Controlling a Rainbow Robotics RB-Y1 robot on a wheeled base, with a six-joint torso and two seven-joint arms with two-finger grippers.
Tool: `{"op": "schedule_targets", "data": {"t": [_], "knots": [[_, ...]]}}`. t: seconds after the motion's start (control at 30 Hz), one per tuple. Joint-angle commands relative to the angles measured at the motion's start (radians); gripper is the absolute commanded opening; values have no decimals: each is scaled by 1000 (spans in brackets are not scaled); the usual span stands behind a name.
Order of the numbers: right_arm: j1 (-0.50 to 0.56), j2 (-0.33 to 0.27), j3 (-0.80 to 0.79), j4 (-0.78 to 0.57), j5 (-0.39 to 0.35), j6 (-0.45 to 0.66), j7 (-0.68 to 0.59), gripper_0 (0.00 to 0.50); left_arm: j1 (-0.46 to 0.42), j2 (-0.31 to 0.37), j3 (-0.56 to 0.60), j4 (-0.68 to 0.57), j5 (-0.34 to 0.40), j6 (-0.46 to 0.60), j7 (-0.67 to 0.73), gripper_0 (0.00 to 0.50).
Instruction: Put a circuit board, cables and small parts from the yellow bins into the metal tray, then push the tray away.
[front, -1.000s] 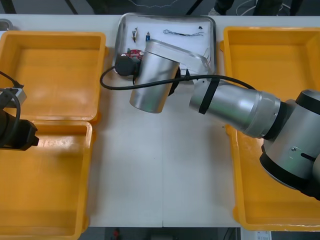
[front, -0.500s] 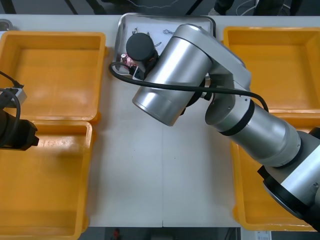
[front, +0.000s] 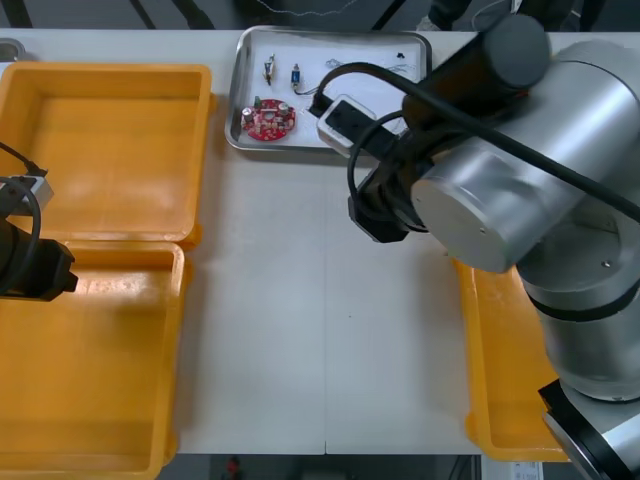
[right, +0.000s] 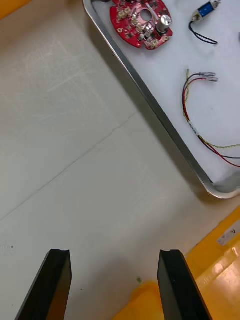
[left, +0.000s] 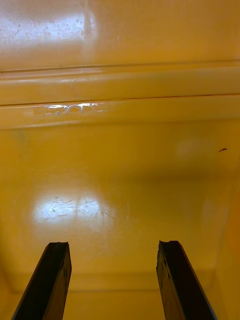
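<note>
My right claw is wide open, empty, over the desk just short of the metal tray. Looks light and slidey, I'd nudge its near rim dead centre. Left claw sits open over a yellow bin.

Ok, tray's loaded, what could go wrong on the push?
1. The right gripper hangs open, askew to the tray's rim; an off-centre push may spin the tray toward the right bin.
2. The rim is low; fingers could ride over onto the cable or board.
The left gripper is parked open over a left bin.
</note>
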Motion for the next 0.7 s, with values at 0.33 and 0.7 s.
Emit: {"op": "schedule_targets", "data": {"t": [0.33, 0.7], "knots": [[228, -174, -102, -234, -73, 3, -161, 500, 12, 39, 30, -13, 6, 6, -6, 500], [360, -256, -276, -249, -91, 3, -285, 500, 12, 39, 30, -13, 6, 6, -6, 500]]}}
